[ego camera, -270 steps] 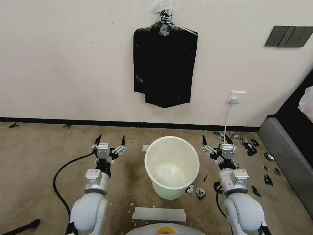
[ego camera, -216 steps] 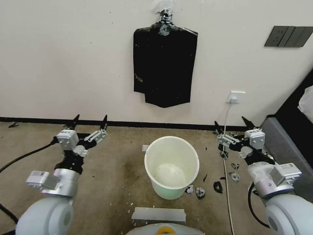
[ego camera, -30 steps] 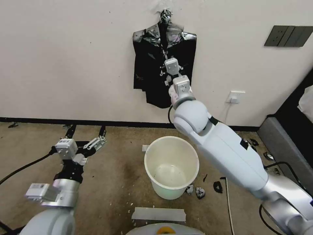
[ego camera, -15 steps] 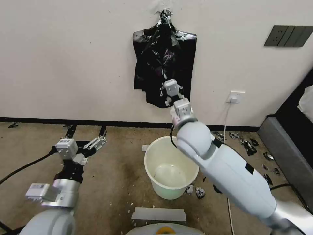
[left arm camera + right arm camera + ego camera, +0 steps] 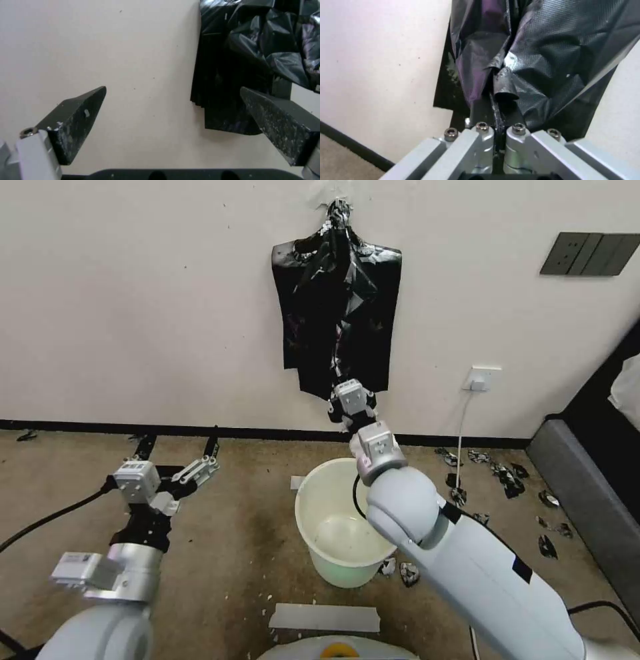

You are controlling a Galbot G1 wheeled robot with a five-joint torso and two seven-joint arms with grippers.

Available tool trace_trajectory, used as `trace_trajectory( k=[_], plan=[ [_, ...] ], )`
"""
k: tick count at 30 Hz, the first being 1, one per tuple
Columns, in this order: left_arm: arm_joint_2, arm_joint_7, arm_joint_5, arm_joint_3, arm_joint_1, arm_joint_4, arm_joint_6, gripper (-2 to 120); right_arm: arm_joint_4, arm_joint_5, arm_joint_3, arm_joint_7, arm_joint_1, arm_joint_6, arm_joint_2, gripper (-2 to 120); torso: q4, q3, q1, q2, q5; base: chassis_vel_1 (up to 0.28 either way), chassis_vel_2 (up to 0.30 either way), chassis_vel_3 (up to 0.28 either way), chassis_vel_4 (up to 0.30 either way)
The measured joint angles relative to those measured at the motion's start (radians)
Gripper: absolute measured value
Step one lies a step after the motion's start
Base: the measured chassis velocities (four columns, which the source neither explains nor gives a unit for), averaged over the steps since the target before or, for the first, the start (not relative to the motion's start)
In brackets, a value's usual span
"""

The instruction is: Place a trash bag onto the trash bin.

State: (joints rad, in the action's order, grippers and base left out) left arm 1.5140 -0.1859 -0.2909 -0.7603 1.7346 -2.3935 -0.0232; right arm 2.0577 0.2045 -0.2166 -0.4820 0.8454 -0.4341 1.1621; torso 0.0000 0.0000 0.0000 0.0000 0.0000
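The right gripper (image 5: pixel 341 395) is raised at 12 o'clock from the trash bin (image 5: pixel 313 540), just below the lower edge of the bunch of black bags (image 5: pixel 383 313) hanging flat on the wall (image 5: pixel 133 300). Its jaws are pressed together on the trash bag (image 5: pixel 340 307), a crinkled glossy sheet stretched taut in a narrow fold from the knot (image 5: pixel 339 212) at the top down to the jaws. In the right wrist view the pinched plastic (image 5: pixel 506 87) runs straight into the closed jaws, with the flat bunch (image 5: pixel 446 82) behind it. The bin stands upright on the carpet floor (image 5: pixel 253 527), directly under the arm, at 6 o'clock from the bags. The left gripper (image 5: pixel 179 443) hovers high over the carpet at 9 o'clock from the bin, jaws spread wide and holding nothing. Small black plastic scraps (image 5: pixel 507 480) lie at 3 o'clock from the bin.
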Motion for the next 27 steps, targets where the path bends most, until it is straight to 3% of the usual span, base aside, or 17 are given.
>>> trace_trajectory(
  k=[5,8,9,11,12,14,15,18,19,22,27],
  plan=[
    [-0.034,-0.001,-0.005,0.0,-0.003,-0.002,-0.001,100,0.004,-0.013,-0.002,0.005,0.014,0.003,0.002,0,0.0001,0.0,0.0,0.0,0.0,0.0,0.0,0.0,0.0],
    [-0.129,-0.025,-0.06,-0.002,-0.033,-0.002,0.0,100,0.005,-0.023,-0.004,0.011,0.003,0.005,-0.006,0,0.0001,0.0,0.0,0.0,-0.0002,0.0,0.0,0.0,0.0],
    [-0.129,-0.025,-0.06,-0.002,-0.033,-0.002,0.0,100,0.005,-0.023,-0.004,0.011,0.003,0.005,-0.006,0,0.0001,0.0,0.0,0.0,-0.0002,0.0,0.0,0.0,0.0],
    [-0.22,-0.045,-0.129,-0.006,-0.067,-0.001,0.011,100,-0.004,-0.049,-0.006,0.029,-0.013,0.019,-0.013,0,-0.0001,0.0,0.0,0.0,-0.0002,0.0,0.0,0.0,0.0],
    [-0.22,-0.045,-0.129,-0.006,-0.067,-0.001,0.011,100,-0.004,-0.049,-0.006,0.029,-0.013,0.019,-0.013,0,-0.0001,0.0,0.0,0.0,-0.0002,0.0,0.0,0.0,0.0],
    [-0.311,-0.063,-0.206,-0.03,-0.087,0.004,0.041,100,-0.026,-0.063,-0.03,0.044,-0.051,0.029,-0.013,0,-0.0003,0.0,0.0,0.0,-0.0003,0.0,0.0,0.0,0.0],
    [-0.311,-0.063,-0.206,-0.03,-0.087,0.004,0.041,100,-0.026,-0.063,-0.03,0.044,-0.051,0.029,-0.013,0,-0.0003,0.0,0.0,0.0,-0.0003,0.0,0.0,0.0,0.0],
    [-0.447,-0.068,-0.338,-0.058,-0.132,0.021,0.075,100,-0.06,-0.063,-0.078,0.056,-0.112,0.037,0.0,0,0.0008,0.0,0.0,0.0,-0.0005,0.0,0.0,0.0,0.0],
    [-0.447,-0.068,-0.338,-0.058,-0.132,0.021,0.075,100,-0.06,-0.063,-0.078,0.056,-0.112,0.037,0.0,0,0.0008,0.0,0.0,0.0,-0.0005,0.0,0.0,0.0,0.0],
    [-0.599,-0.067,-0.437,-0.031,-0.234,0.069,0.076,100,-0.066,-0.062,-0.087,0.058,-0.13,0.036,0.002,0,-0.0002,0.0,0.0,0.0,-0.0001,0.0,0.0,0.0,0.0],
    [-0.685,-0.046,-0.512,0.003,-0.312,0.124,0.079,100,-0.068,-0.062,-0.092,0.06,-0.141,0.035,-0.001,0,0.0002,0.0,0.0,0.0,-0.0001,0.0,0.0,0.0,0.0]
  ],
)
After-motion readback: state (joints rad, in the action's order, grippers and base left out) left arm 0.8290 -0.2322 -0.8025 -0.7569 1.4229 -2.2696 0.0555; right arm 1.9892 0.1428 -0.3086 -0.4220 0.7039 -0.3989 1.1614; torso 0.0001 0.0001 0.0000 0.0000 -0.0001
